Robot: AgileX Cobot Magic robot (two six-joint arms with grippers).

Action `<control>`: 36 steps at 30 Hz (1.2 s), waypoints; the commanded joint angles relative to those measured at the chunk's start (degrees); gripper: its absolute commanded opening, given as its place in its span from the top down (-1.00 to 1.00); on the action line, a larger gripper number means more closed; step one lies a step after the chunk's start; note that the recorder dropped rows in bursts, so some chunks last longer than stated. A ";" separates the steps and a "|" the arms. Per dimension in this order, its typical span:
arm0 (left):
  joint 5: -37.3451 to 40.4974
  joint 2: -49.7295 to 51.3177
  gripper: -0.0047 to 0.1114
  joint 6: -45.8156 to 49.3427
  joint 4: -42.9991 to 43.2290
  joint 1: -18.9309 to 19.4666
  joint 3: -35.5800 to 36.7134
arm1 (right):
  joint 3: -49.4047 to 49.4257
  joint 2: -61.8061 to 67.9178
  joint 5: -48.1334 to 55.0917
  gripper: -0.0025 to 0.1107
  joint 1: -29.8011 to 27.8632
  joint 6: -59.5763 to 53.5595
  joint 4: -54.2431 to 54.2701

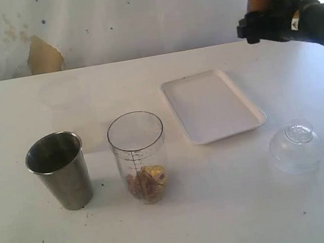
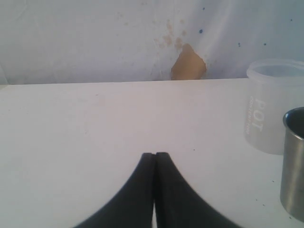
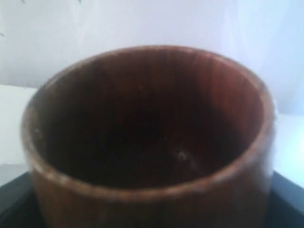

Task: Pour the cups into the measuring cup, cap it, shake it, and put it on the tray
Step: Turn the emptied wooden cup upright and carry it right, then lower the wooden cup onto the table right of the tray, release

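While on table (image 1: pixel 238 214), measuring cup (image 1: pixel 139 156) upright.

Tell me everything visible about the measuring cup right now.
The measuring cup is a tall clear plastic tumbler with a printed scale down its side. It stands upright and uncapped on the table, between the steel tumbler and the tray, touching neither. Brown and yellow pieces lie in its bottom. Nothing else touches it.

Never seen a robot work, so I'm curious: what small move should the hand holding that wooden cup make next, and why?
Probably lower the wooden cup to the table and let go. The right hand holds it high, far from the measuring cup; its inside looks empty, and pieces already lie in the measuring cup.
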 commanded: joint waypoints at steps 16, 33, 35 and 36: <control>-0.06 -0.22 0.92 -0.16 -0.39 -0.11 0.25 | -1.50 17.44 -15.36 0.96 -4.75 -10.06 7.61; -0.06 -0.22 0.92 -0.16 -0.39 -0.11 0.25 | -1.84 20.51 -23.81 -0.15 -4.90 -10.50 5.05; -0.06 -0.22 0.92 -0.16 -0.39 -0.11 0.25 | -1.84 20.51 -23.81 -0.22 -4.90 -10.62 5.05; -0.06 -0.22 0.92 -0.16 -0.39 -0.11 0.25 | -1.84 20.51 -23.81 -0.22 -4.90 -10.62 5.05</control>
